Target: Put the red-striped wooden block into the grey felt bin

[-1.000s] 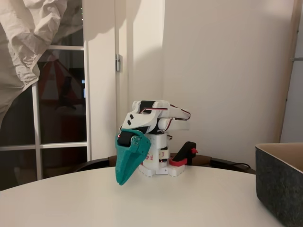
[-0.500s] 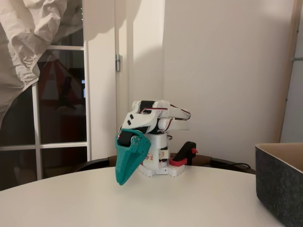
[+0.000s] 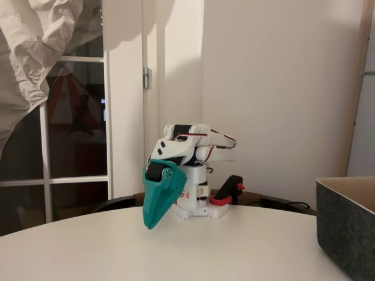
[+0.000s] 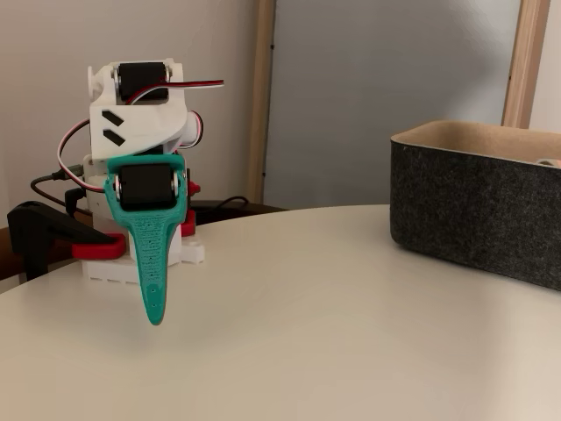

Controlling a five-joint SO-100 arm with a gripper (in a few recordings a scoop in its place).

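The white arm is folded low over its base at the back of the round white table [image 3: 234, 252]. Its teal gripper [image 3: 151, 225] hangs tip-down just above the tabletop, shut, with nothing between the fingers; from the other side the gripper [image 4: 156, 317] appears edge-on as one narrow wedge. In both fixed views the grey felt bin [image 3: 347, 229] stands at the right, well apart from the gripper, and its dark wall and tan inside [image 4: 473, 203] face the camera. The red-striped wooden block is out of view; the bin's walls hide whatever lies inside.
A red and black clamp [image 3: 226, 195] holds the arm's base to the table edge, and the clamp [image 4: 46, 239] also sits beside the base. Cables run behind the base. A wall, a door frame and a window stand beyond the table.
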